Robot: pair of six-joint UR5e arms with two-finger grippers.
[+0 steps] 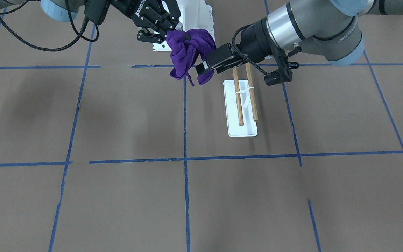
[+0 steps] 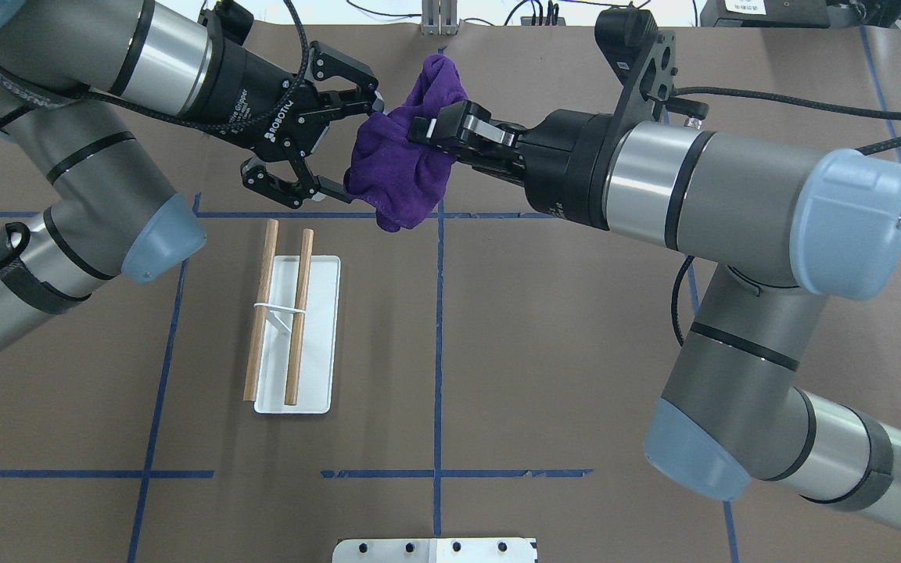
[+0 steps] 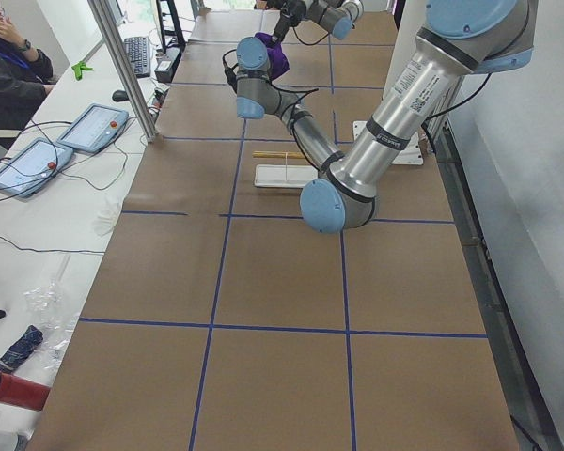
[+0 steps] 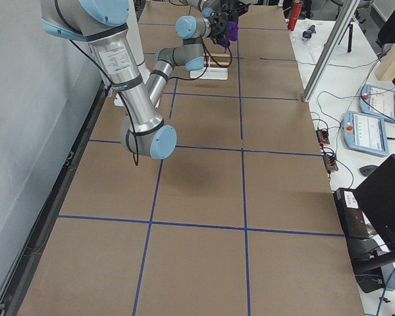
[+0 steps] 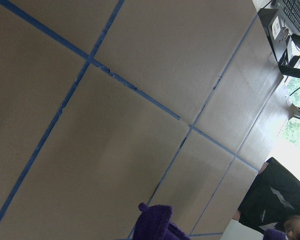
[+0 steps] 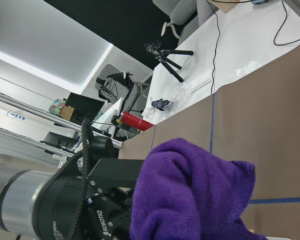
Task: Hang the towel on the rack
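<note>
At the near edge of the overhead view, a white bolted plate [image 2: 435, 550] is seen fixed to the brown table [image 2: 576, 352], which is divided by blue tape lines [image 2: 439, 352]. Farther in, left of the centre line, the rack [image 2: 317, 344] is set flat on its white base. Its two wooden dowels [image 2: 261, 297] are laid parallel, running from near to far, and the towel is not yet hung on them.

Beyond the rack's far end, the towel [image 2: 396, 168] is held bunched in the air, clear of the table, between the two grippers. It is clenched from the right by the right gripper [image 2: 419, 129], whose fingers are pressed into the wad. The left gripper [image 2: 358, 146] is seen at the towel's left with its jaws spread wide. The cloth's left edge is placed between them, but whether the pads touch it cannot be told. A loose fold is hung below the wad. In the right wrist view, the foreground is filled by purple cloth, and the left gripper's black body is seen behind it at lower left.
</note>
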